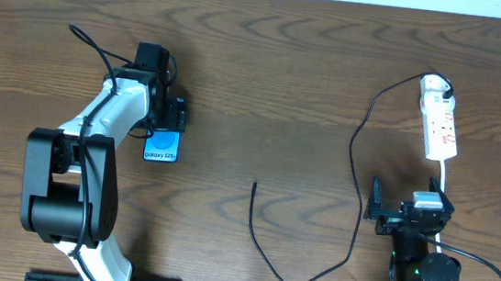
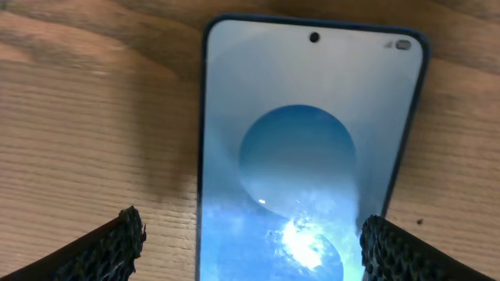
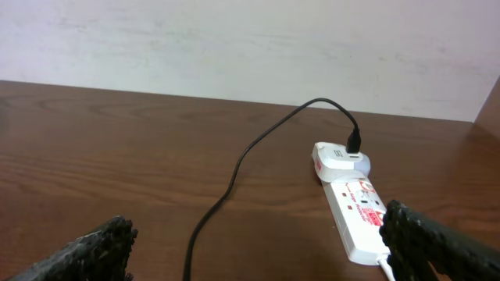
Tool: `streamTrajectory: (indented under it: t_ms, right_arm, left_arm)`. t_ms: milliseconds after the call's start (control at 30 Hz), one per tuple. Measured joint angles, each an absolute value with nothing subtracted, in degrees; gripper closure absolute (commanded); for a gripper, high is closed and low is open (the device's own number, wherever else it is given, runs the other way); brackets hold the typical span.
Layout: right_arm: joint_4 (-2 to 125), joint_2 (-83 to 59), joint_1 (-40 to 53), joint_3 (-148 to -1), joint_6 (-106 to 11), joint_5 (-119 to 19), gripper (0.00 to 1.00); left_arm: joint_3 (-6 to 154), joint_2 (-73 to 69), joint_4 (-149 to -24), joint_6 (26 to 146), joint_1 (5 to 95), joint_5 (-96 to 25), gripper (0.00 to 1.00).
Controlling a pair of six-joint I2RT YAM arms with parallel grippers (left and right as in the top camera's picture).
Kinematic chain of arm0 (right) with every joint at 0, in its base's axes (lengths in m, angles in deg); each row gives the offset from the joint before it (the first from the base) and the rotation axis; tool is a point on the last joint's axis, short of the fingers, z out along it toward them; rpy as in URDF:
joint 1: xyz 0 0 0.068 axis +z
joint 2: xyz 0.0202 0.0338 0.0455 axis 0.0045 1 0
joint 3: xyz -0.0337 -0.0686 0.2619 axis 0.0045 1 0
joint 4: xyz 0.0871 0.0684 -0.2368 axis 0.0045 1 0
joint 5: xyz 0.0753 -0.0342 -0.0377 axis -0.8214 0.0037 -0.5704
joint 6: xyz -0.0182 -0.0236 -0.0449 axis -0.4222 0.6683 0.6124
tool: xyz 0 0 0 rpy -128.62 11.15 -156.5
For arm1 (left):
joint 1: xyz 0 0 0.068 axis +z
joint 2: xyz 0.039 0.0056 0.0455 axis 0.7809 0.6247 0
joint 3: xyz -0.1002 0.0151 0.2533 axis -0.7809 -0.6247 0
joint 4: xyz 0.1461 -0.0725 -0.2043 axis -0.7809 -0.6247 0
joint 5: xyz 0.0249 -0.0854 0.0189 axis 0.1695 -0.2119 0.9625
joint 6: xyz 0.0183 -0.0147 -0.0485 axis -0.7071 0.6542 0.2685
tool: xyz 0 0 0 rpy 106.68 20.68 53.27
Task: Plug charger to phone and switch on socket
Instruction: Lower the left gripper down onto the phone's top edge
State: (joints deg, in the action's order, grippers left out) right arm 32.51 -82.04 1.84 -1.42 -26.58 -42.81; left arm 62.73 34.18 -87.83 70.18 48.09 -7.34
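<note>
Lying flat on the wood table (image 1: 268, 50), the phone (image 2: 312, 140) has a dark rim and a bright blue screen with a darker round ball on it. In the left wrist view its small camera hole sits at the top of the frame. The left gripper (image 2: 254, 238) is spread wide above the phone's middle, one finger at each lower corner of the frame, grasping nothing.

From above, the phone (image 1: 163, 144) is left of the middle. Its long side runs up and down the frame, with dark words at the low end. The left gripper (image 1: 165, 114) covers its top part.

The charger (image 1: 359, 160) is a thin black cable. It loops along the bottom middle. Its loose tip sits in the middle and points up the frame, well apart from the phone, with bare wood between them.

At the lower right, the right gripper (image 1: 410, 208) is also spread wide and grasps nothing.

Farther up, the socket (image 1: 440, 122) is a long white strip with red marks. It runs up and down the frame near the right edge. The charger's black plug sits in its top end.
</note>
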Motion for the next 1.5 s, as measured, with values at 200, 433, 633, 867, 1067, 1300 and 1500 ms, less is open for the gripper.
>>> streamTrajectory:
  t_ms: [200, 433, 633, 867, 1067, 1300, 1500]
  right_arm:
    - [32.5, -82.0, 1.8, -1.4, -26.6, -42.8, 0.01]
    - [32.5, -82.0, 1.8, -1.4, -26.6, -42.8, 0.01]
    - [32.5, -82.0, 1.8, -1.4, -26.6, -42.8, 0.01]
    - [32.5, -82.0, 1.8, -1.4, -26.6, -42.8, 0.01]
    - [32.5, -82.0, 1.8, -1.4, -26.6, -42.8, 0.01]
    - [32.5, -82.0, 1.8, -1.4, -26.6, -42.8, 0.01]
    - [32.5, -82.0, 1.8, -1.4, -26.6, -42.8, 0.01]
  left_arm:
    - [62.7, 34.2, -88.0, 69.1, 47.8, -8.4, 0.09]
    - [60.9, 34.2, -86.8, 68.9, 47.7, -9.2, 0.09]
    - [59.7, 34.2, -86.0, 68.6, 47.7, -9.6, 0.09]
    - [59.4, 34.2, -86.1, 67.5, 47.7, -9.6, 0.09]
    - [59.4, 34.2, -86.1, 66.4, 47.7, -9.6, 0.09]
    - [59.4, 34.2, -86.1, 64.8, 47.7, -9.6, 0.09]
    - [59.4, 34.2, -86.0, 64.3, 47.7, -9.6, 0.09]
